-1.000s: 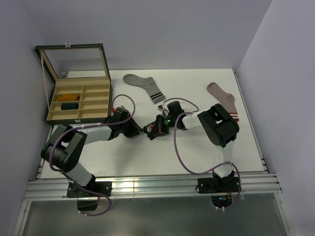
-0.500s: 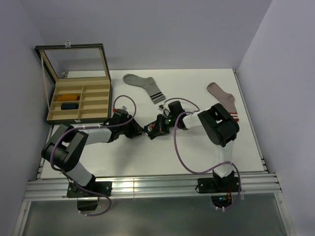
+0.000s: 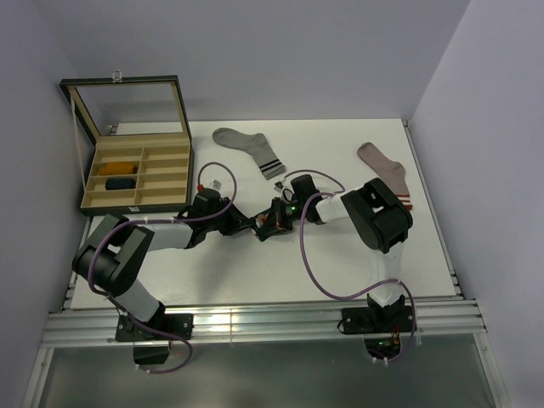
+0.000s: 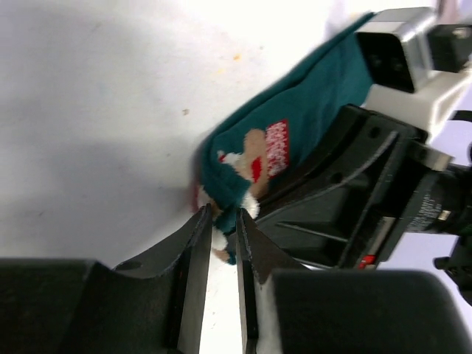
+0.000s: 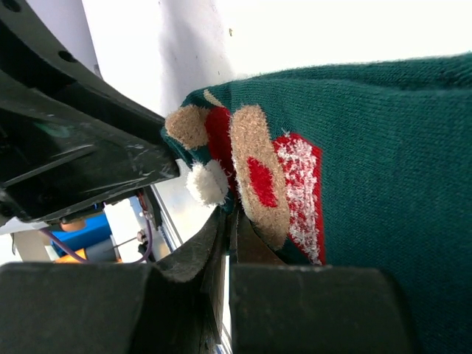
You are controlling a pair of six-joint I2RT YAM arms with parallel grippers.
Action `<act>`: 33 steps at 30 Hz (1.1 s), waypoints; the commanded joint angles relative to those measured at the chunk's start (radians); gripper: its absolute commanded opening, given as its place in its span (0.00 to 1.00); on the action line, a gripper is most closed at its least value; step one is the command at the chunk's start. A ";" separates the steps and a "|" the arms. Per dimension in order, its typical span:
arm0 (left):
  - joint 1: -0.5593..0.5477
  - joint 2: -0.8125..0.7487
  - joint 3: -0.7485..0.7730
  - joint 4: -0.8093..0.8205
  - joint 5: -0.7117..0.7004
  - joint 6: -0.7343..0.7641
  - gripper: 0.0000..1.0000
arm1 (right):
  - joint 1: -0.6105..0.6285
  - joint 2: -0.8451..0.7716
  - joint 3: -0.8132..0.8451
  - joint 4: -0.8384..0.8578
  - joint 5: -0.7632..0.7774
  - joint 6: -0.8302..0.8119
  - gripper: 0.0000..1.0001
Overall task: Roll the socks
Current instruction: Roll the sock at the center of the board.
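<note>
The dark teal sock (image 3: pixel 264 223) with a red-white figure lies mid-table between my two grippers. My left gripper (image 3: pixel 248 226) is nearly closed, with the sock's pompom corner (image 4: pixel 225 214) pinched between its fingertips (image 4: pixel 200 228). My right gripper (image 3: pixel 274 216) is shut on the same end of the teal sock (image 5: pixel 369 147) from the other side, and its black body (image 4: pixel 354 192) shows in the left wrist view. The mustard-orange sock (image 3: pixel 124 167) and the navy sock (image 3: pixel 120 183) sit rolled in the box.
The open wooden box (image 3: pixel 170 194) with compartments stands at the back left, its lid upright. A grey striped sock (image 3: pixel 249 148) lies flat at the back centre. A pinkish-beige sock (image 3: pixel 384 172) lies at the back right.
My left gripper has slid right up to the teal sock's end and its fingertips now hold the corner. The right gripper has stayed in place on the sock.
</note>
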 commanded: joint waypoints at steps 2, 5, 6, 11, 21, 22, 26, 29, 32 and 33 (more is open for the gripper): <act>-0.006 -0.002 -0.011 0.115 0.037 0.006 0.25 | -0.013 0.021 0.004 -0.004 0.028 -0.010 0.01; -0.006 0.016 -0.002 0.112 0.034 0.010 0.25 | -0.011 0.019 0.007 -0.006 0.031 -0.009 0.01; -0.006 0.022 0.001 0.113 0.037 0.010 0.25 | -0.011 0.018 0.007 -0.009 0.032 -0.010 0.01; -0.006 0.065 0.004 0.150 0.062 -0.011 0.25 | -0.011 0.027 0.020 -0.029 0.037 -0.010 0.02; -0.006 0.114 0.033 0.020 -0.019 -0.050 0.25 | -0.011 -0.005 0.029 -0.120 0.101 -0.052 0.12; -0.007 0.117 0.036 0.000 -0.031 -0.053 0.25 | -0.011 -0.019 0.027 -0.133 0.110 -0.059 0.15; -0.012 0.130 0.056 -0.093 -0.088 -0.057 0.24 | 0.002 -0.100 0.023 -0.199 0.193 -0.117 0.29; -0.016 0.137 0.075 -0.136 -0.114 -0.054 0.24 | 0.033 -0.180 0.024 -0.262 0.300 -0.153 0.37; -0.022 0.146 0.098 -0.170 -0.125 -0.044 0.24 | 0.076 -0.264 0.021 -0.315 0.441 -0.188 0.38; -0.024 0.146 0.107 -0.176 -0.128 -0.037 0.24 | 0.087 -0.284 0.018 -0.331 0.478 -0.196 0.38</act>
